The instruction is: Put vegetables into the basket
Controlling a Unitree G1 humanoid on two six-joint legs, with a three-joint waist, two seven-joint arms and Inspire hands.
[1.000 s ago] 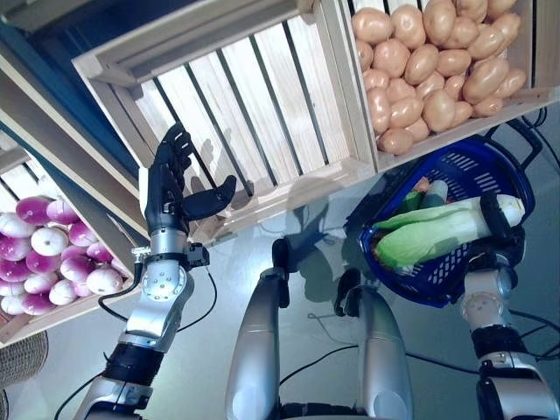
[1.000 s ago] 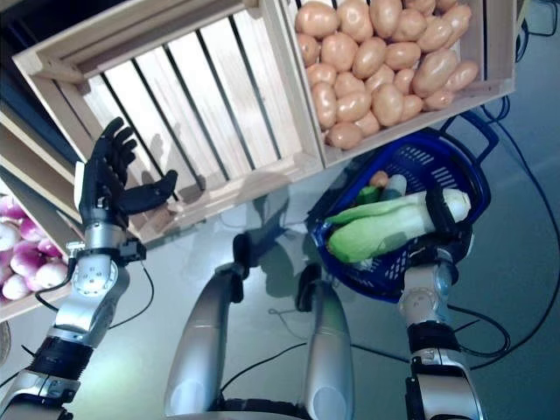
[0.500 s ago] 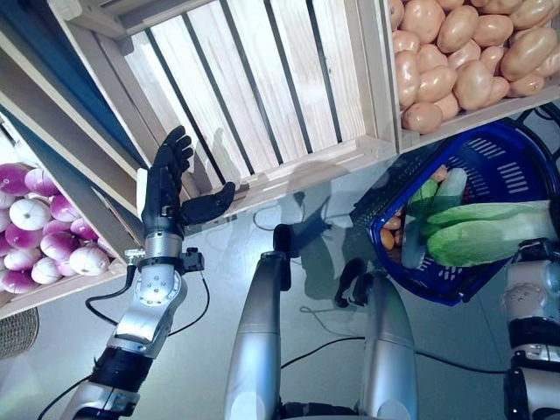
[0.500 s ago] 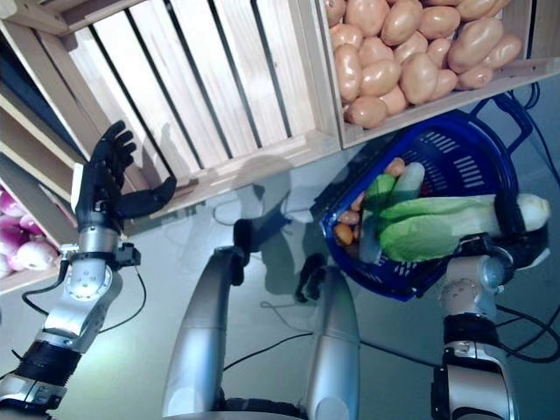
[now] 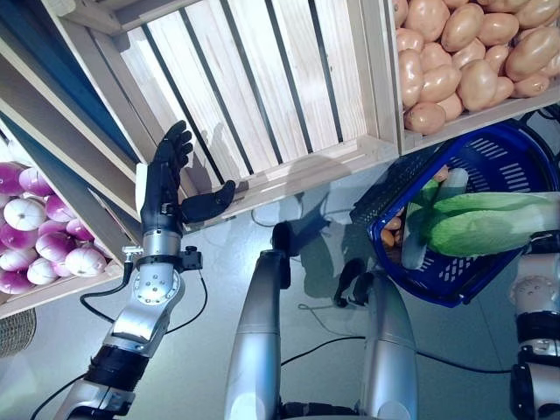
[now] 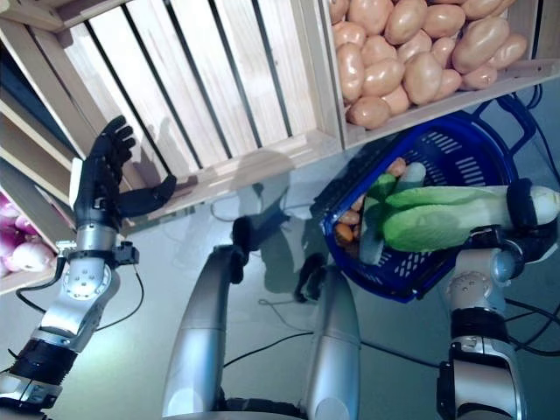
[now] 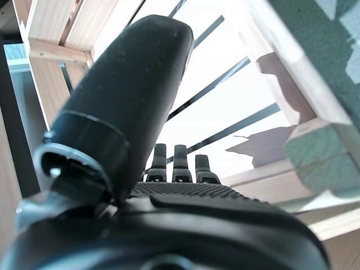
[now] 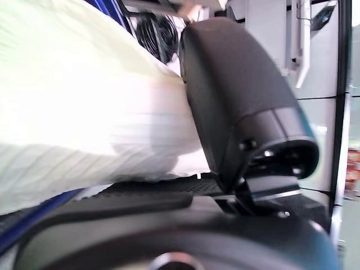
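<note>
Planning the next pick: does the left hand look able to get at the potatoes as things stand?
Probably not directly. The left hand, open and empty, hovers by the empty wooden crate; the potatoes lie in the neighbouring crate beyond a wooden divider, far on the robot's right.

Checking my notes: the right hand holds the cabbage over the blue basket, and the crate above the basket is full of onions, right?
Not quite. The crate above the basket holds potatoes, as the right eye view shows; the onions sit far left. The right hand does hold the cabbage over the basket.

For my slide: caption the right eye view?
Right robot hand holds a cabbage over the blue basket.
</note>
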